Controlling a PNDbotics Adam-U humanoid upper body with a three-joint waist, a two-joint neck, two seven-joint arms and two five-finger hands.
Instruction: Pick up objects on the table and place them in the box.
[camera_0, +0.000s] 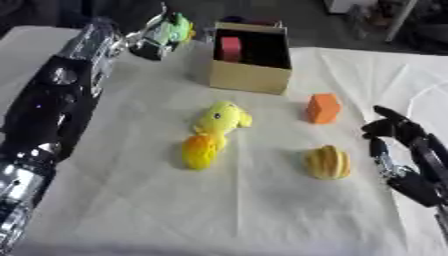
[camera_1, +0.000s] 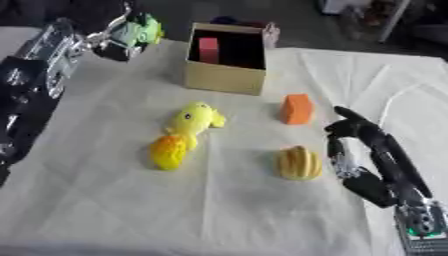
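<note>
My left hand (camera_0: 150, 44) is raised at the far left of the table, fingers curled round a light green object (camera_0: 175, 29), left of the cardboard box (camera_0: 249, 76). The box stands open at the back centre with a red block (camera_0: 230, 48) inside. On the white cloth lie a yellow plush toy (camera_0: 213, 134) with an orange end, an orange block (camera_0: 323, 108), and a yellow ribbed object (camera_0: 327, 162). My right hand (camera_1: 357, 150) is raised at the right, fingers relaxed, just beside the ribbed object and holding nothing.
A white cloth (camera_0: 245, 215) covers the table, creased at the right. Dark floor and clutter lie beyond the far edge, behind the box. My left forearm (camera_0: 52, 100) stretches along the left side.
</note>
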